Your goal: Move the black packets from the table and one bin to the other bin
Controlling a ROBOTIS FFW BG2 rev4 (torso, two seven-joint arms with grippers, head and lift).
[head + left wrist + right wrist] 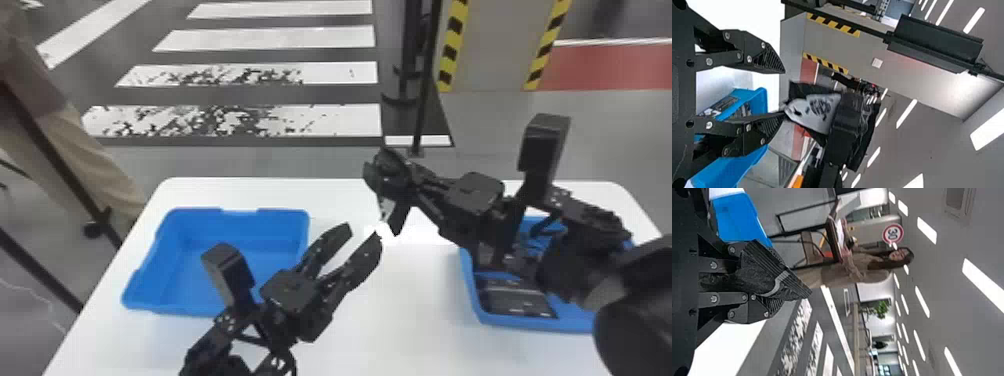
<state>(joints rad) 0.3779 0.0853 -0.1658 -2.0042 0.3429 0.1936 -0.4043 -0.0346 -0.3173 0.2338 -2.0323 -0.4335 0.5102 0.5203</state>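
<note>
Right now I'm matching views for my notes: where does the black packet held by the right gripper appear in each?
Head view: packet just right of centre, at the right gripper's jaws.
Left wrist view: packet beyond the open left gripper.
Right wrist view: packet between that arm's own jaws.
Shared landmark: the right gripper.

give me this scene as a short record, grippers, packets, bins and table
left gripper: open, nothing between its fingers, near the left bin's right side
right gripper: shut on a packet
held packet: black with a pale patch, raised between the two bins
left bin: blue, on the table
right bin: blue, under the right arm
packets in right bin: black, lying near its left wall
table: white, under both bins
</note>
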